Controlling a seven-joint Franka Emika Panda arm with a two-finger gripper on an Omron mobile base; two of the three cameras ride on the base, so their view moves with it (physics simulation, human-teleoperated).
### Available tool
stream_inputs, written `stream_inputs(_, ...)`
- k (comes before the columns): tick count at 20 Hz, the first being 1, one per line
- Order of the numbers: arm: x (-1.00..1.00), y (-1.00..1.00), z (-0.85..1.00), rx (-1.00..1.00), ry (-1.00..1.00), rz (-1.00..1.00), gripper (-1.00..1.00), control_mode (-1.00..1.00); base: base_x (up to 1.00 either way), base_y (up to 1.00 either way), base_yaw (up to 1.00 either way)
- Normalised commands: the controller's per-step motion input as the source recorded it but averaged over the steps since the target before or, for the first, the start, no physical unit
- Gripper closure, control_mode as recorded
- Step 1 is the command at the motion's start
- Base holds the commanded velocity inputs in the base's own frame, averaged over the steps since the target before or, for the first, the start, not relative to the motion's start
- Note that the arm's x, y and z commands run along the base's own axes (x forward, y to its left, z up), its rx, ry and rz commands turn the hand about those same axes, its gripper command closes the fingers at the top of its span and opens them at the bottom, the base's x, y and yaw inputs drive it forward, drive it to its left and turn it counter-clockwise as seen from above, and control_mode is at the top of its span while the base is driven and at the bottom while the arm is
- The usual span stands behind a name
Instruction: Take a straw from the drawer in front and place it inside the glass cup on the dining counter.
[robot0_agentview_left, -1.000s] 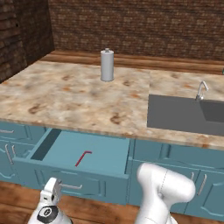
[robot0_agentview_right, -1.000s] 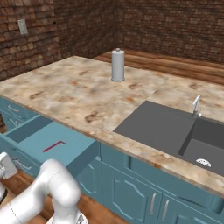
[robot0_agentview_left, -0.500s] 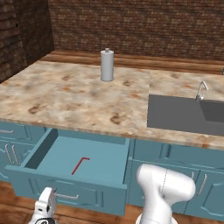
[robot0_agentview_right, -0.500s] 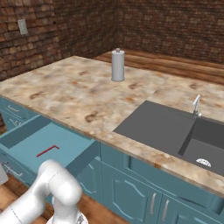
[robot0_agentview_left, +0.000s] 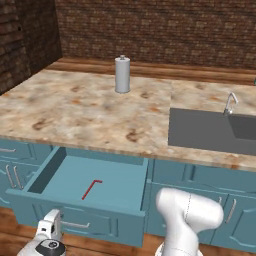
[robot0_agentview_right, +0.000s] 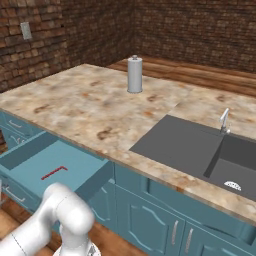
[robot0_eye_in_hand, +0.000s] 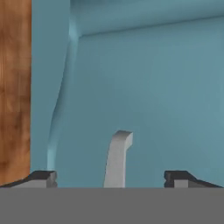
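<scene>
Gripper (robot0_eye_in_hand: 109, 178) stands released, fingertips well apart either side of the silver handle (robot0_eye_in_hand: 117, 157) on the drawer (robot0_agentview_left: 75, 220) front. Against half a second ago, the drawer has slid no further out. Straw (robot0_agentview_left: 91, 188) lies exposed on its floor; pick-up appears the next step

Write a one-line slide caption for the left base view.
Open teal drawer holding a red straw, beneath a marbled counter with a sink.
</scene>
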Motion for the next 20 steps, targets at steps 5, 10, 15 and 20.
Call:
stream_inputs(5, -0.85, 0.09, 0.22, 0.11, 0.11, 0.0, -1.0, -1.0, 0.0, 0.0, 0.0)
stream_inputs(10, -0.82, 0.02, 0.88, 0.11, -0.08, 0.0, -1.0, -1.0, 0.0, 0.0, 0.0)
stream_inputs(15, -0.38, 0.0, 1.0, 0.18, -0.06, -0.06, -1.0, -1.0, 0.0, 0.0, 0.0)
stream_inputs(20, -0.01, -0.01, 1.0, 0.27, 0.07, -0.16, -1.0, -1.0, 0.0, 0.0, 0.0)
